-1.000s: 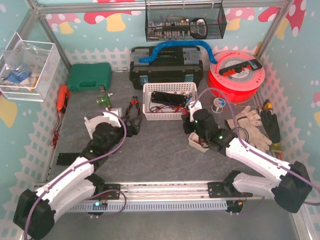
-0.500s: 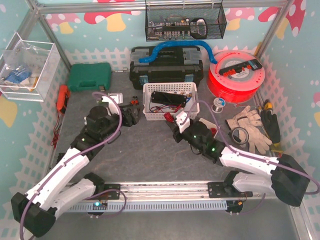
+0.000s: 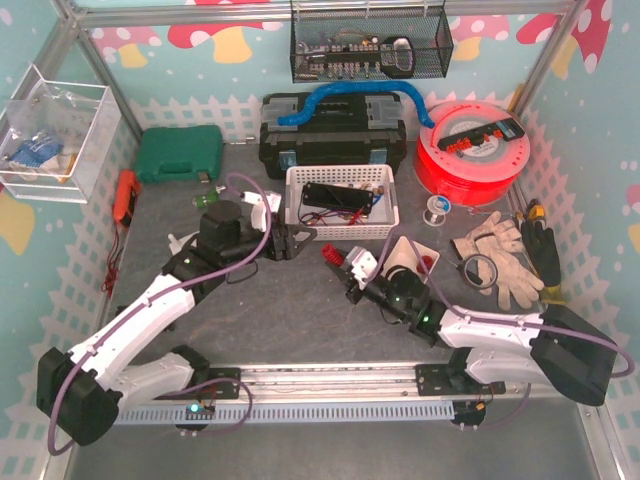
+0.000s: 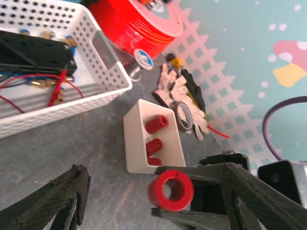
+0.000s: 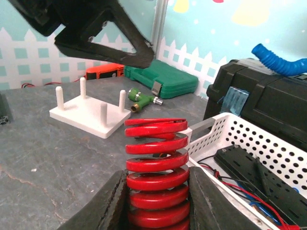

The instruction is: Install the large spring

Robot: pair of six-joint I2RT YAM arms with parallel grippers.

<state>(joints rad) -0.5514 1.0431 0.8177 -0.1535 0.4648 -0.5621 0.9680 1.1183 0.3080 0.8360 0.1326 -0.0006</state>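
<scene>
Between the two arms, above the middle of the bench, the right hand is clamped on one end of the large red spring, which sticks out roughly level from its fingers. The left hand hangs close in front of it with its jaws spread wide and nothing in them. In the left wrist view the spring's round end shows between them, but I cannot tell whether they touch.

Beyond the spring lies a white peg plate with four upright pegs, flat on the bench and partly hidden under the left arm from above. A small green tool lies just past it. Close on the spring's right is a white perforated basket holding a black block and red wires. A small white box with smaller red springs inside sits near the right arm.

Further back stand a green case, a black toolbox with a blue hose over it, and a red filament spool. Work gloves and a roll of tape lie at the right, and an orange tool at the left.

Dark grey, mottled material covers the bench. Teal walls with a white picket-fence print and mushrooms surround it inside an aluminium frame. A wire basket hangs on the back wall, and a clear box on the left.
</scene>
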